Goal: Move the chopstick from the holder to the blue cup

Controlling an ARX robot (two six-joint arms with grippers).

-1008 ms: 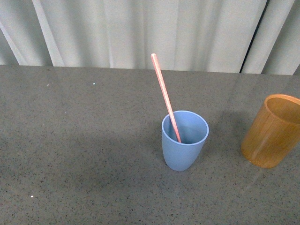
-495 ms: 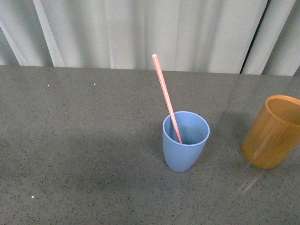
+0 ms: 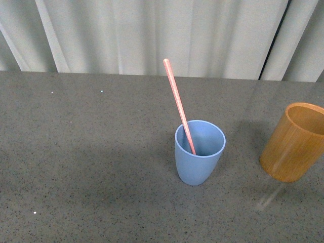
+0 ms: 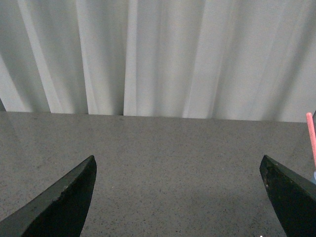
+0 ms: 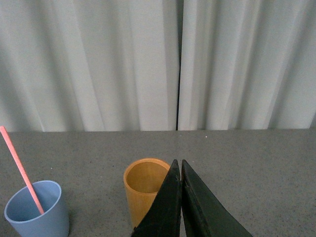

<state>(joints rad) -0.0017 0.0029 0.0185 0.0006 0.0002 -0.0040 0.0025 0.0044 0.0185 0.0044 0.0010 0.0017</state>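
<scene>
The pink-red chopstick (image 3: 178,105) stands tilted in the light blue cup (image 3: 199,152) near the table's middle, its tip leaning back and to the left. The orange wooden holder (image 3: 293,142) stands upright at the right edge and looks empty (image 5: 144,190). No arm shows in the front view. My left gripper (image 4: 177,170) is open over bare tabletop, with the chopstick's tip (image 4: 310,136) at that view's edge. My right gripper (image 5: 178,163) is shut on nothing, close beside the holder, with the blue cup (image 5: 37,210) and chopstick (image 5: 20,169) further off.
The grey speckled tabletop (image 3: 91,152) stretches to the left of the cups. Pale curtains (image 3: 152,30) hang behind the table's far edge.
</scene>
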